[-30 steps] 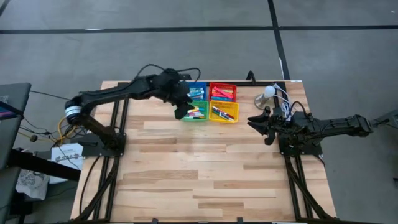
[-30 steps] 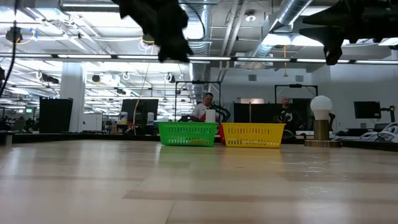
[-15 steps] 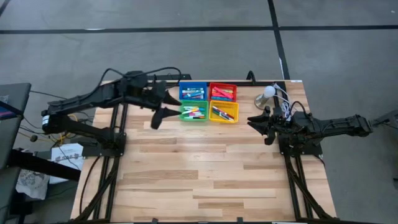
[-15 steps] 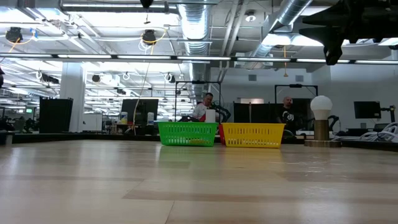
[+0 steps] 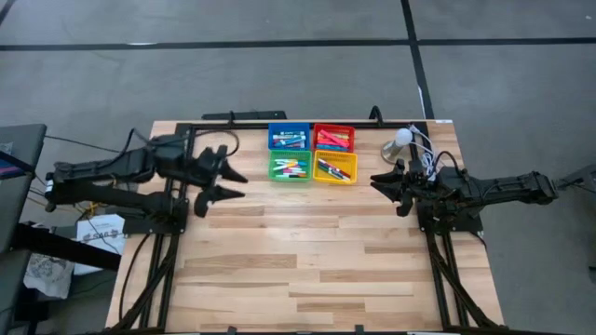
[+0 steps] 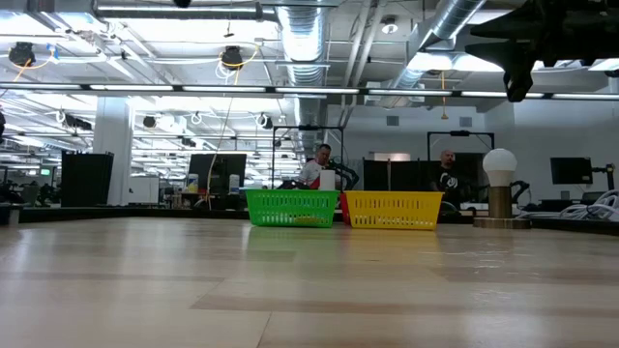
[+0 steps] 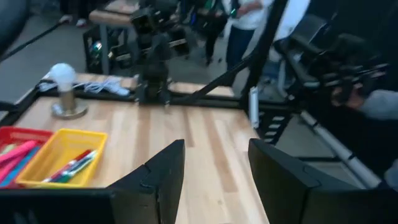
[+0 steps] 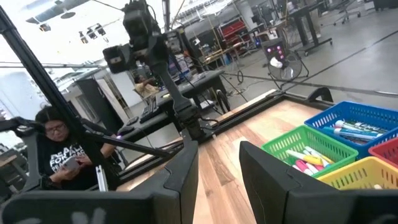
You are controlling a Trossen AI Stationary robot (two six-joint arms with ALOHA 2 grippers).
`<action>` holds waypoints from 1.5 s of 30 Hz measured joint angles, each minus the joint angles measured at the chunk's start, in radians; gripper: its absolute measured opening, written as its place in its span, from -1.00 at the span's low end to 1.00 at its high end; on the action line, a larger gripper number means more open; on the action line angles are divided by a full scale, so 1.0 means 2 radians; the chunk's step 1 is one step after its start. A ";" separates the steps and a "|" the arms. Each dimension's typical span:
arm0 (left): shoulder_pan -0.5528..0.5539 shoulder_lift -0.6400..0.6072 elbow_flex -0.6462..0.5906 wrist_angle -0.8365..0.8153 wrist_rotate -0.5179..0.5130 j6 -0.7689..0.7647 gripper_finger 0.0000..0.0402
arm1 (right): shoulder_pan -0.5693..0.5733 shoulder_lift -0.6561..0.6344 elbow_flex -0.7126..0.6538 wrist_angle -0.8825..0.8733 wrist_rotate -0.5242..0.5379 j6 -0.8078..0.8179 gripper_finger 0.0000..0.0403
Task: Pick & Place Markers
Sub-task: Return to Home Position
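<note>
The markers lie in four small trays at the table's far middle: blue (image 5: 290, 137), red (image 5: 333, 137), green (image 5: 291, 168) and yellow (image 5: 335, 168). The right wrist view shows markers in the green tray (image 8: 308, 149) and the blue tray (image 8: 357, 124). My left gripper (image 5: 244, 185) hangs open above the table's left part, left of the green tray, pointing nearly level toward the right; nothing is between its fingers (image 7: 216, 146). My right gripper (image 5: 380, 186) waits partly shut at the right, pointing toward the trays, with nothing between its fingers (image 8: 217, 149).
A small lamp with a white globe (image 5: 400, 140) and a bundle of cables stand at the far right corner beside the yellow tray. A dark bar (image 5: 233, 117) runs along the far edge. People stand in the room beyond the table (image 6: 324, 164). Bare wood fills the near half.
My left gripper has drawn back from above the green tray toward the table's left edge, rising out of the low view and tipping from a downward slant to nearly level. Its fingers keep the same gap. The trays and markers have not moved.
</note>
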 joint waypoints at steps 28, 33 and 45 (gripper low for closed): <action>-0.083 -0.287 -0.332 0.157 -0.143 -0.072 -0.11 | -0.001 0.000 0.000 0.015 -0.037 -0.017 -0.46; -0.083 -0.317 -0.369 0.180 -0.151 -0.071 -0.11 | 0.000 0.000 0.000 0.017 -0.036 -0.017 -0.46; -0.083 -0.411 -0.406 0.176 -0.159 -0.058 -0.11 | -0.007 -0.037 0.001 0.029 -0.041 -0.030 -0.46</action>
